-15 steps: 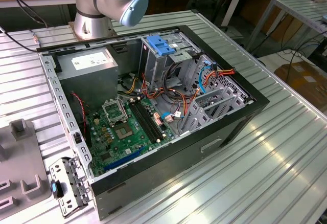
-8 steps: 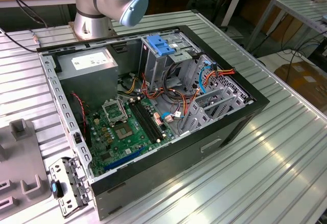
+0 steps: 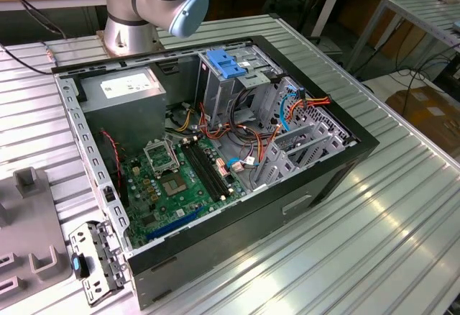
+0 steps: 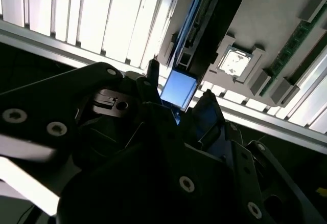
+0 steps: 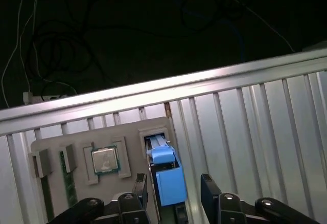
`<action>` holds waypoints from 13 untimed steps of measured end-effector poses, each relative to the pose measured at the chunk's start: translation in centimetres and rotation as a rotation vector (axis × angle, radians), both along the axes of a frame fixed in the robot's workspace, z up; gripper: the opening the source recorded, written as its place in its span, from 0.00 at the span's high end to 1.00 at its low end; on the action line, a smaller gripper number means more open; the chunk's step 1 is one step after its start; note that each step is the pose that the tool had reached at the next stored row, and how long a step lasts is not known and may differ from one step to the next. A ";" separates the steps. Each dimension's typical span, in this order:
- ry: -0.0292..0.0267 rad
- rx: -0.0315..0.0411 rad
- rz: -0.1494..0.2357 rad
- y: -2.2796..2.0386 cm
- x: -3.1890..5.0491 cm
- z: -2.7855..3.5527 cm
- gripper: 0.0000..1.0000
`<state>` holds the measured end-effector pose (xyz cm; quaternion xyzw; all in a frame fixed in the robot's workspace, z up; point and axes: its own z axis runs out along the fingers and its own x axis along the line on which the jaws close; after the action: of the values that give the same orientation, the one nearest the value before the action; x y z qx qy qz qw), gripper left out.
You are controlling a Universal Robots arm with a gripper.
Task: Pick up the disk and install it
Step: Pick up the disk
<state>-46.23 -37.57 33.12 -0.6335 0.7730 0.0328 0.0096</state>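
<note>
- First wrist view: my tool hangs open astride the disk. One finger is close to one face, and the other stands clear of the opposite face.
- The disk stands on edge in a slot of the grey tray on the bench, just beside a chip.
- Risk: the gaps are uneven, so I judge that closing could push the disk sideways and wedge it against the slot wall.
- Risk: a grip on the blue plastic alone could slip, or tilt the disk as it leaves the slot.
- Look: the disk is thin, flat and upright. A bright blue rail caps its exposed edge, and I cannot see the faces well enough to describe them.
</note>
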 end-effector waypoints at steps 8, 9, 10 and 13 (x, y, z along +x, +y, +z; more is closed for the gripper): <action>0.0018 -0.0003 0.074 -0.07 -0.02 -0.43 0.46; 0.0016 -0.0002 0.075 -0.07 -0.02 -0.43 0.46; 0.0016 -0.0003 0.078 -0.07 -0.03 -0.45 0.46; 0.0017 -0.0006 0.106 -0.08 -0.11 -0.74 0.46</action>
<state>-46.35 -37.65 32.38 -0.6737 0.7382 0.0335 0.0070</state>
